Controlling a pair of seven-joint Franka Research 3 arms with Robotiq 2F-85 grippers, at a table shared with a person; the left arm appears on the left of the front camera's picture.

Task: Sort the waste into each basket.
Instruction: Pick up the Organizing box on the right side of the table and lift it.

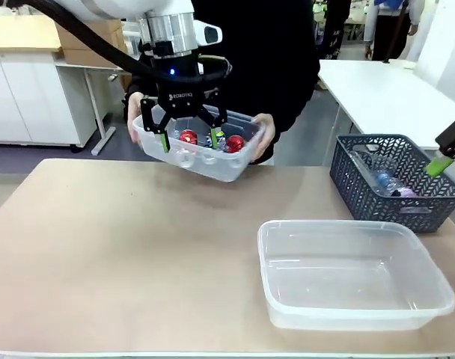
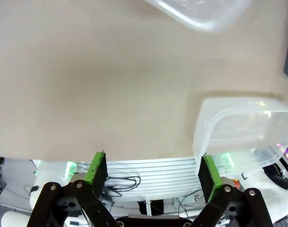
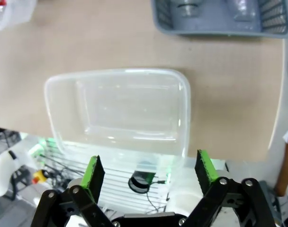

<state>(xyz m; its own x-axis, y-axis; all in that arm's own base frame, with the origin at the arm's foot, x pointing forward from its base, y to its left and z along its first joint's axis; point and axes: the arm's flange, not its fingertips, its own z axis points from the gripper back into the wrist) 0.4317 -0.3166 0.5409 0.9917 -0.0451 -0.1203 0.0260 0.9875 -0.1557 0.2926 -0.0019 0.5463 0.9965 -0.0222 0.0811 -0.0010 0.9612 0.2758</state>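
My left gripper [image 2: 152, 172] and right gripper [image 3: 151, 172] both hang with jaws wide apart, gripping nothing. Ahead of my right fingers lies an empty see-through rectangular plastic tub [image 3: 118, 111]. Beyond it is a dark grey slotted plastic basket [image 3: 205, 28] holding clear plastic bottles [image 1: 385, 179]. Just behind my left gripper, a person's hands [image 1: 266, 133] hold a second see-through tub [image 1: 220, 168] with small shiny red balls inside.

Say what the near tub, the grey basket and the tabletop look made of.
The near tub looks like clear glossy plastic: the tabletop shows through it, its rim catches highlights. The grey basket looks like matte moulded plastic, walls slotted. The tabletop is tan, matte, no visible grain; laminate or board, cannot tell.
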